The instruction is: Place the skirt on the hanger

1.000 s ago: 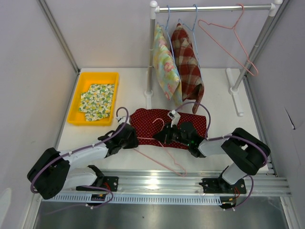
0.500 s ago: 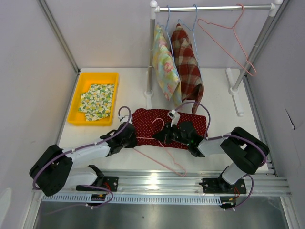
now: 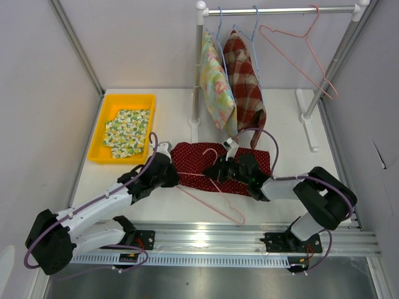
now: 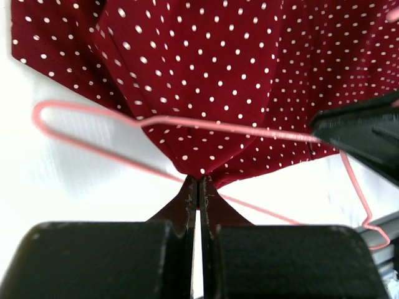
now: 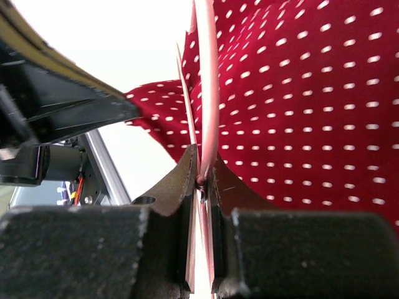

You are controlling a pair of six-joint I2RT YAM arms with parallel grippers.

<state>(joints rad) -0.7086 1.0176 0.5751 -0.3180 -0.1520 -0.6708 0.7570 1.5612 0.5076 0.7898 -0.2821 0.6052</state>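
1. The dark red skirt with white polka dots (image 3: 194,156) lies crumpled on the white table (image 3: 287,124), between the two arms and in front of the clothes rack.
2. The left gripper (image 3: 174,178) has its fingers pressed together on a pointed fold at the skirt's near left edge; the left wrist view shows the cloth (image 4: 206,75) nipped right at the fingertips (image 4: 192,187).
3. The pink wire hanger (image 3: 209,204) rests partly on the skirt, and its lower corner reaches out over bare table towards the near edge.
4. The right gripper (image 3: 218,172) pinches the hanger's wire (image 5: 207,81) between its closed fingers, over the spotted fabric (image 5: 312,93).
5. In the left wrist view the wire (image 4: 218,126) crosses over the skirt just beyond the pinched fold.
6. At the far left, a yellow plastic tray (image 3: 121,98) holds a folded lemon-print cloth (image 3: 126,132).
7. On the rack's metal rail (image 3: 280,10) hang a pastel floral garment (image 3: 216,87) and a red plaid garment (image 3: 246,81), side by side.
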